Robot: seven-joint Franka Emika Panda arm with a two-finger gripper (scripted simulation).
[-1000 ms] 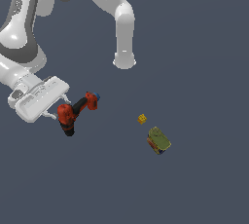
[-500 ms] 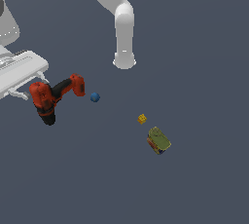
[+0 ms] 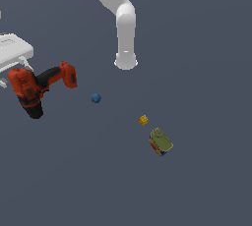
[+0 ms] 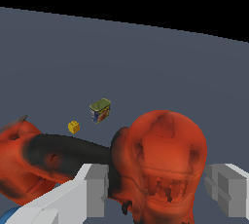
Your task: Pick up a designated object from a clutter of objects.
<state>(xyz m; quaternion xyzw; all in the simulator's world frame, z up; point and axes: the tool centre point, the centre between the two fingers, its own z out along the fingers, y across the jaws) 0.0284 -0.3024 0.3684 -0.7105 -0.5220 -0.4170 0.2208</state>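
The red-orange drill (image 3: 34, 87), the designated object, hangs in the air at the exterior view's left, lifted off the floor. My gripper (image 3: 17, 72) is shut on the drill body just below the white hand. In the wrist view the drill (image 4: 160, 164) fills the lower half of the frame, and a grey finger (image 4: 95, 189) presses on each side of it. The rest of the clutter stays on the floor: a small blue ball (image 3: 96, 98), a small yellow cube (image 3: 143, 120) and an olive-green can (image 3: 161, 142) standing upright.
The arm's white base column (image 3: 126, 41) stands at the back centre. The wrist view also shows the yellow cube (image 4: 73, 127) and the can (image 4: 100, 109) far off on the dark grey floor (image 3: 206, 72).
The gripper has carried the drill up and toward the exterior view's left, away from the blue ball, which now shows in full. The cube and can have not moved.
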